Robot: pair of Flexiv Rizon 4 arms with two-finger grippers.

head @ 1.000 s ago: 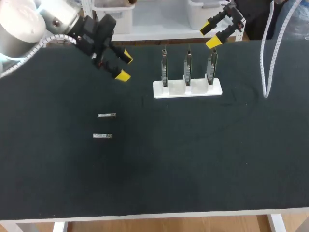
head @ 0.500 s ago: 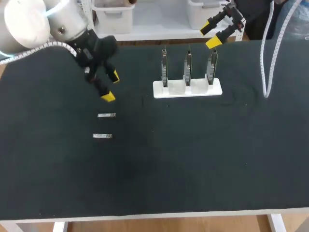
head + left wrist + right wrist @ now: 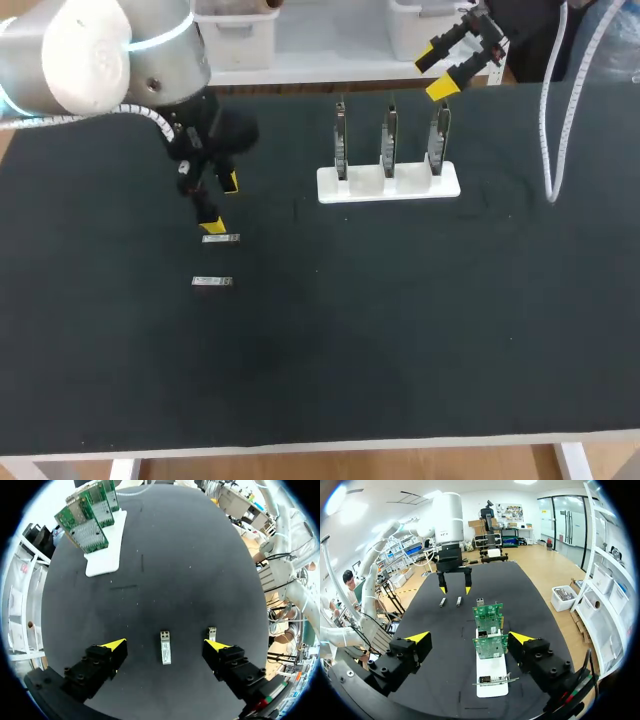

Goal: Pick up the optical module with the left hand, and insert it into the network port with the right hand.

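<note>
L gripper (image 3: 165, 646): on our left arm, fingers spread wide and holding nothing, tips pointing down at the table.
Target module (image 3: 165, 653): small silver optical module, flat on the black table (image 3: 400, 330), under our L gripper in the gap btwn its fingers. It touches neither finger.
2nd module (image 3: 212, 633): same kind, also flat, roughly parallel to the 1st. It's just ahead of one L fingertip (image 3: 215, 645), near the 1st but apart from it.
R gripper (image 3: 469, 637): on our right arm, fingers spread and empty, up over the table's far edge w/ the cards ahead of it.
Network cards (image 3: 388, 138): three green boards, upright side by side in a white holder (image 3: 388, 184), well apart from both modules.
Ports: we can't make them out on the cards.
</note>
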